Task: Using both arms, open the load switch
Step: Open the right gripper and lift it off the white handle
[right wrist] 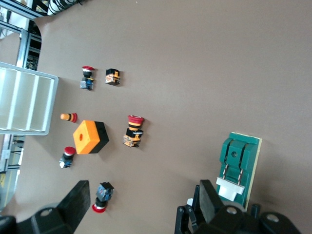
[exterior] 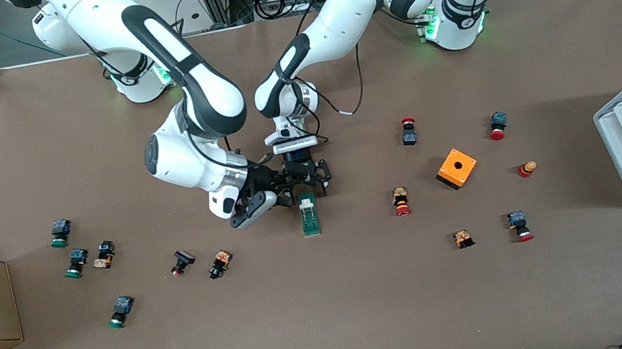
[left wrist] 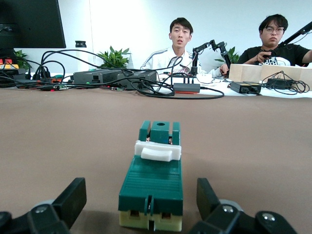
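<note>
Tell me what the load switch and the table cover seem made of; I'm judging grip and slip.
Load switch: apparently moulded plastic, dark-green ribbed body with a slight sheen, cream base, matte white lever; two thin metal-looking pins show in the right wrist view. Table cover: looks like matte brown paper, flat and glare-free, though a thin mat can't be ruled out.

We see a dark-green load switch [exterior: 309, 217] with a white lever [exterior: 306, 203] on the brown table [exterior: 329, 316]. White arms carry black bands; the box [exterior: 456, 168] is orange.
</note>
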